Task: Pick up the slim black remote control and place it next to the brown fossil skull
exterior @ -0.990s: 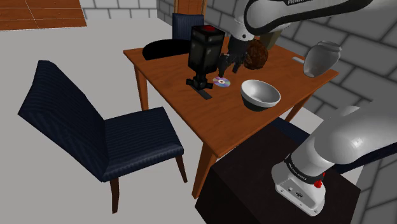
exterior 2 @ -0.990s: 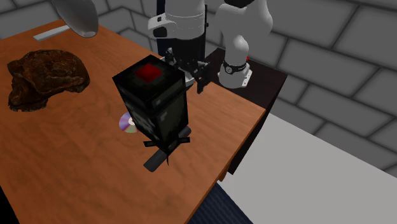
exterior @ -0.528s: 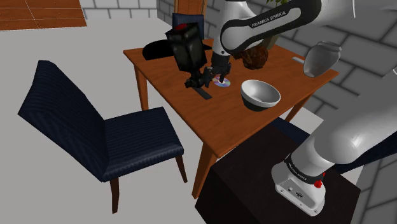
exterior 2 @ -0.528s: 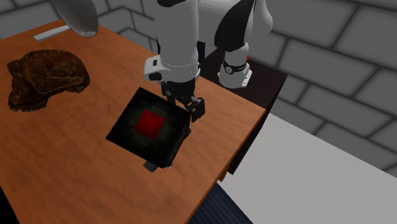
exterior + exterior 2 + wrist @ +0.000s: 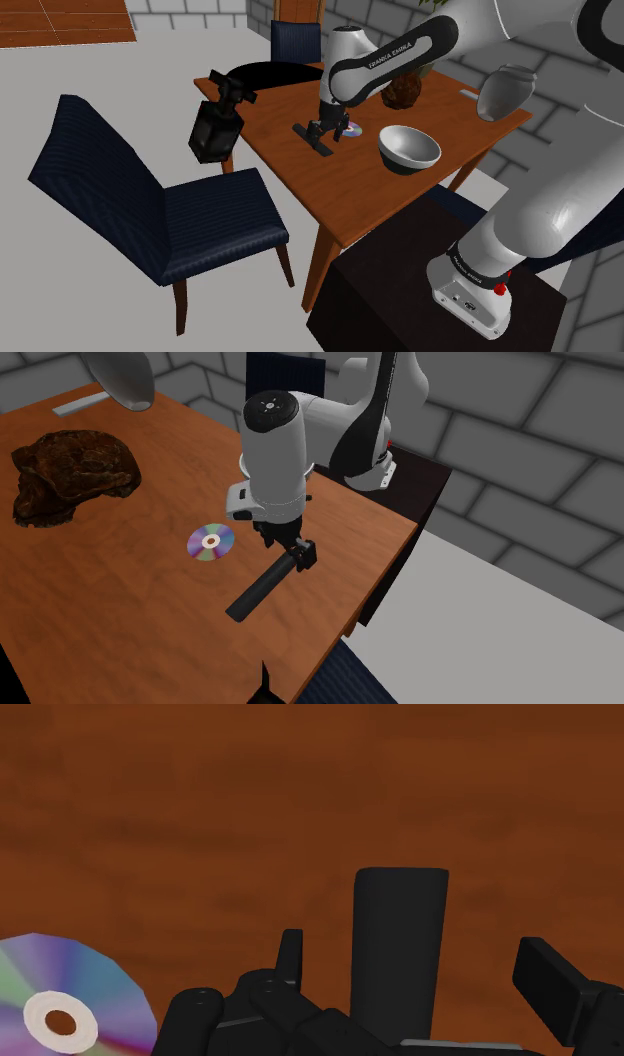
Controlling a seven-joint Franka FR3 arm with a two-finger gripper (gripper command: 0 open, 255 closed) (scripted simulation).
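Slim black remote control lies flat on the brown wooden table, one end between the black fingers, which are spread wide and holding nothing. It looks light, rigid and probably slick, so pinching across its narrow sides seems safest.

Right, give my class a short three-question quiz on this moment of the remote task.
1. True or false: the disc lies on the table beside the remote.
2. The gripper is: A open around the remote; B shut on it; C shut on nothing.
3. Does the remote lie next to the skull yet?
Key: 1 true; 2 A; 3 no, it lies well apart.
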